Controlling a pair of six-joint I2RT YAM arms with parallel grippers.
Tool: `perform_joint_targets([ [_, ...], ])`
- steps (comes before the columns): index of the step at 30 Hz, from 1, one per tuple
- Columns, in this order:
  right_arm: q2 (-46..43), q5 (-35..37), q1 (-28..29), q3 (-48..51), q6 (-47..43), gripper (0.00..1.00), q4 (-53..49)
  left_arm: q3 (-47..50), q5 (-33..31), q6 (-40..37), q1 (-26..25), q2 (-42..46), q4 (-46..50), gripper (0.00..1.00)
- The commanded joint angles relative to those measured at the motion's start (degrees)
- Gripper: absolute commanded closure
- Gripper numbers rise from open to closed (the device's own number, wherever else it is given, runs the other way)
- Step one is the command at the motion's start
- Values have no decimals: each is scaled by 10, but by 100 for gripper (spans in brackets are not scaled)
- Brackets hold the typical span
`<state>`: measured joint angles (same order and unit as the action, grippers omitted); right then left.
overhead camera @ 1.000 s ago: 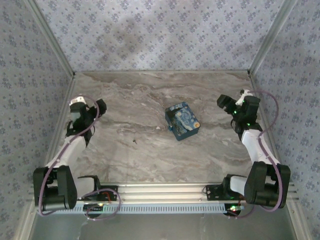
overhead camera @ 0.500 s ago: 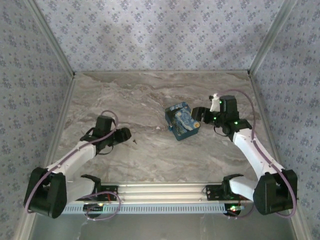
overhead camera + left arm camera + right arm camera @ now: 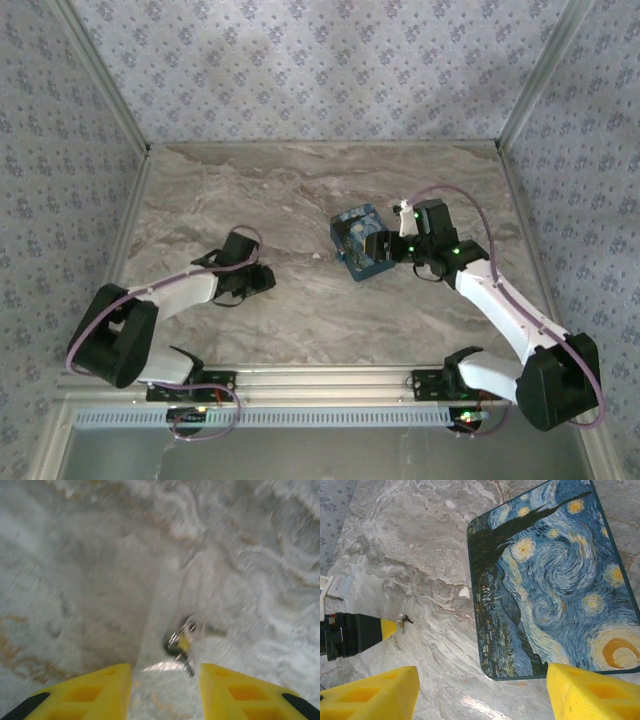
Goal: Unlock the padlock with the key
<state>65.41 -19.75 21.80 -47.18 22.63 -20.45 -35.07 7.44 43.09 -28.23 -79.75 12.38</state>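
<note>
The small key [image 3: 179, 644] lies on the marble tabletop [image 3: 300, 190] just ahead of the left fingers [image 3: 100, 690], which stand apart, holding nothing. The right wrist camera adds a painted box [image 3: 550, 580] by the right fingers [image 3: 370, 695], also spread open. Overhead, the key is too small to see.

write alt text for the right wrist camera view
A blue rectangular box printed with a swirling starry-night painting lies flat on a grey marbled tabletop, ahead of the right gripper, whose yellow fingertips stand wide apart at the bottom edge. At the left, the black, yellow-tipped left gripper points at a small metal key lying just beyond it.
</note>
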Motion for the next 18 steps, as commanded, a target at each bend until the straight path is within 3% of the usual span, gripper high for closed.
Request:
perform_joint_targets([
  [1,-2,14,5,-9,-4,30,-17,-19,-46,22,-12,-12,-17,65],
  [6,-5,16,6,3,4,29,-7,-29,-46,27,-28,-48,-31,66],
  [18,-11,19,7,23,9,30,-4,-95,-51,22,-69,-142,-40,84],
])
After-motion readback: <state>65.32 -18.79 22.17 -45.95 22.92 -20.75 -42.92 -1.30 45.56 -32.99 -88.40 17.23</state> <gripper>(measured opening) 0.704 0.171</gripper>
